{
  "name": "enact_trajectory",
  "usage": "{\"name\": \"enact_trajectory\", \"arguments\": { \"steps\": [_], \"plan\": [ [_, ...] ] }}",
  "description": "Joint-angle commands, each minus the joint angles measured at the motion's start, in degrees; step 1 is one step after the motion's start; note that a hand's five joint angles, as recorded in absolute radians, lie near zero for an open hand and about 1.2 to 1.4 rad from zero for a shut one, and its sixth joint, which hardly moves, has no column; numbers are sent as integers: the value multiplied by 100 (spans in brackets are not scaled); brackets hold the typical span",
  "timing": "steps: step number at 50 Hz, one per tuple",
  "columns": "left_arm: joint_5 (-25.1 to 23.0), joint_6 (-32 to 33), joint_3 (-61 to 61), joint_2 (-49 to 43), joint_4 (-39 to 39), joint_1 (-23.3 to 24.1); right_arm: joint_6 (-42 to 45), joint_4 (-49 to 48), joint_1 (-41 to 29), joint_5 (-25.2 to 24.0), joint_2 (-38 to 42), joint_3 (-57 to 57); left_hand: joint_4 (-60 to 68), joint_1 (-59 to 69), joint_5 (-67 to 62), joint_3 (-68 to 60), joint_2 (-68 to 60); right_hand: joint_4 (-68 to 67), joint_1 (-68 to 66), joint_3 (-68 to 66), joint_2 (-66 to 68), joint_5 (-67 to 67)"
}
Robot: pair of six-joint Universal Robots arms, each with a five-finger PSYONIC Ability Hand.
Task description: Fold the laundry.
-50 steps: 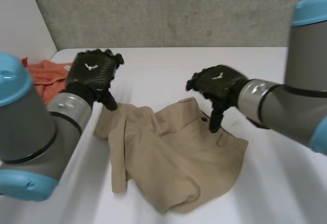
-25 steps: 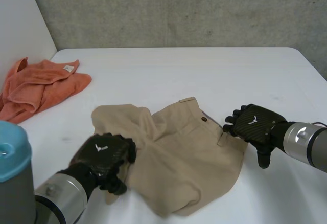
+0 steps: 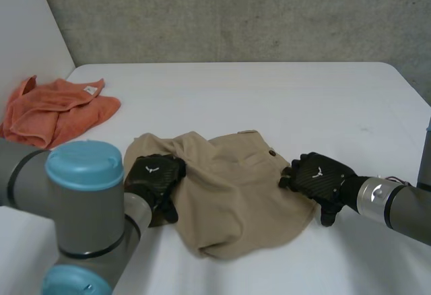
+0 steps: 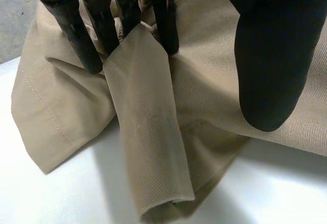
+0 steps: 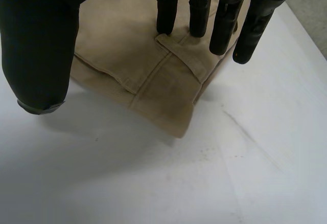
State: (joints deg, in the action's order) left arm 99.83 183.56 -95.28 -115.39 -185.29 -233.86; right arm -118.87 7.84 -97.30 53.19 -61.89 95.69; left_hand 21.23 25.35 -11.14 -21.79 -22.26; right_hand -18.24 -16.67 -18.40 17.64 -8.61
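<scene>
Far half of the tabletop point(image 3: 269, 89) is wide open, the only stuff in the way is the shorts point(image 3: 229, 197) bunched up near the front and the towel point(image 3: 54, 110) off by the left wall point(image 3: 27, 32).

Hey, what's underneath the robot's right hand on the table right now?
A corner of the tan shorts lies under the fingertips of the right hand; its thumb hangs over bare white table. Anything beneath that cloth is covered.

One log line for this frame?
left hand: open, fingertips on tan shorts leg fold | right hand: open, fingertips at their opposite corner | orange towel: aside, untouched
</scene>
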Motion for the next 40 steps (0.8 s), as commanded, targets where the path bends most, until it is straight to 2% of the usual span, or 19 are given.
{"name": "enact_trajectory", "arguments": {
  "steps": [1,15,22,23,26,27,33,37,40],
  "plan": [
    [27,145,483,-423,19,-19,-523,-142,-157,33,71,-244,-125,-538,116,182,229,-900,-1056,-884,960,-862],
    [19,497,747,-704,-16,-19,-647,-266,-360,174,563,-569,227,-186,-236,-170,-123,-2161,-2317,-2145,2221,-2123],
    [10,506,826,-731,-16,-28,-664,-371,-377,218,625,-657,2848,2436,-2857,-2792,-2745,-3706,-3863,-3690,3766,-3669],
    [10,506,835,-731,-16,-28,-664,-388,-377,218,643,-674,3801,3388,-3810,-3744,-3697,-4442,-4599,-4426,4502,-4405],
    [10,506,844,-722,-16,-19,-673,-380,-386,209,652,-683,5051,4639,-5060,-4995,-4948,-6170,-6327,-6154,6230,-6133],
    [10,506,853,-705,-8,-10,-682,-380,-386,209,634,-692,5869,5457,-5878,-5812,-5766,-6176,-6333,-6160,6236,-6139],
    [10,506,870,-433,36,16,-1067,-336,-386,218,371,-797,5877,5465,-5886,-5821,-5774,-6176,-6333,-6160,6236,-6139],
    [-8,514,905,208,63,-10,-1699,-196,-342,253,-523,-999,5877,5465,-5886,-5821,-5774,-6176,-6333,-6160,6236,-6139],
    [-25,514,958,700,133,-54,-1929,24,-316,262,-903,-1175,5877,5465,-5886,-5821,-5774,-6176,-6333,-6160,6236,-6139]
  ]
}}
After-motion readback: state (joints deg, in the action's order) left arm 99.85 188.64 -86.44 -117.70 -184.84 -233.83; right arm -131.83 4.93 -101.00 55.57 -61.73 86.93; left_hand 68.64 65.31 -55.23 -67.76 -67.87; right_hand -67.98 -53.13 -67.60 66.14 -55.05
